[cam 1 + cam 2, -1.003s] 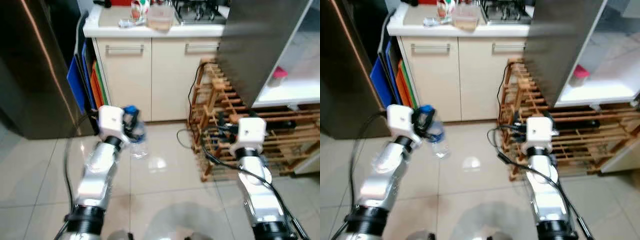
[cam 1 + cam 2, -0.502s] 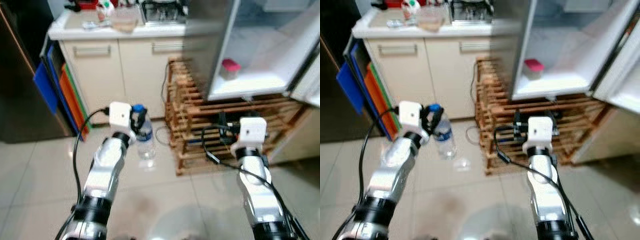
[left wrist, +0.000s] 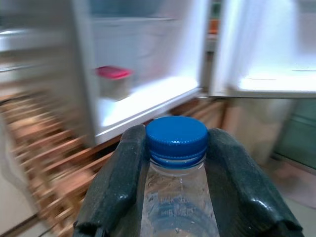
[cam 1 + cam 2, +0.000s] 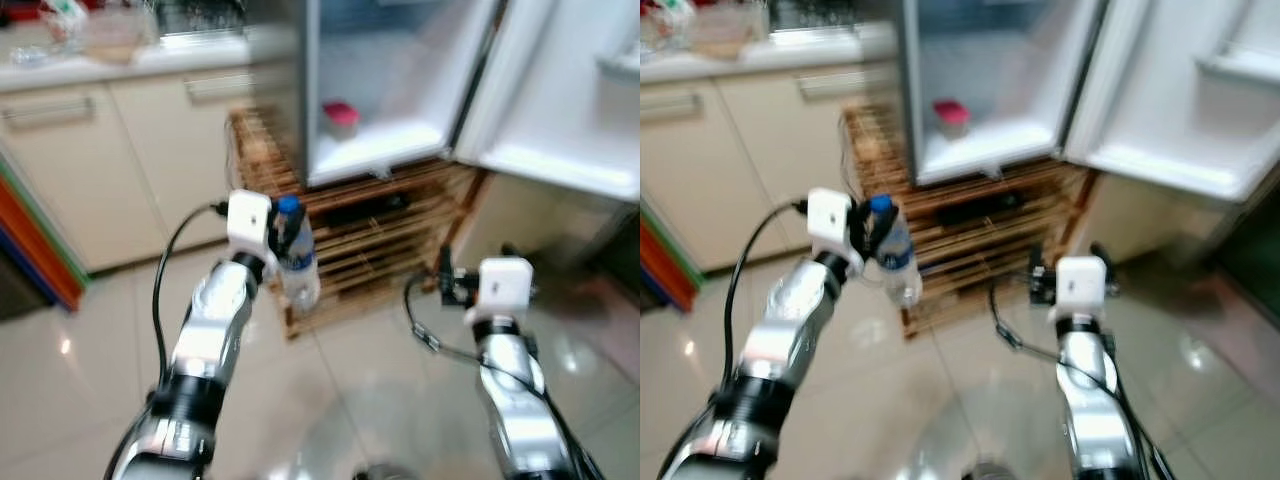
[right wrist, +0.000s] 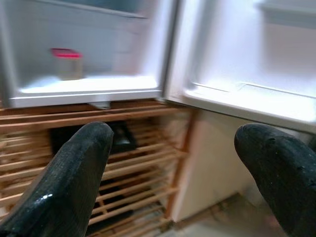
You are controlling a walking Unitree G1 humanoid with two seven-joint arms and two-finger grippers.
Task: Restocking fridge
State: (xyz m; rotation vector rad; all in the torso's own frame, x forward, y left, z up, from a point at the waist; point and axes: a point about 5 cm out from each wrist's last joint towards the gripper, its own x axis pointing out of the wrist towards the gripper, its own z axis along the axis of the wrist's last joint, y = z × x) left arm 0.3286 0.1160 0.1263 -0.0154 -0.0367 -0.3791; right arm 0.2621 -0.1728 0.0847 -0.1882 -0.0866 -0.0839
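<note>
— Blue-capped water bottle [image 4: 296, 262] is pinched at the neck by the left pincer [image 3: 176, 170], one black finger on each side just under the cap [image 3: 176, 137]. It hangs upright, out in front of the wooden rack [image 4: 375, 235] and below the open fridge [image 4: 385, 85].

— So what makes the carry go well?

— I'd keep the bottle vertical, lift it above the white shelf [image 4: 375, 152] edge, and aim for bare shelf beside the pink-lidded container [image 4: 340, 117], not into it. The grip is high on the neck, so the body could swing; slow travel would help.

— And the arms?

— Left arm is bent and raised, wrist pointing toward the fridge. The right pincer [image 5: 177, 163] is held lower, near the rack's corner, fingers spread wide with nothing between them, facing the open door [image 4: 560, 95].
</note>
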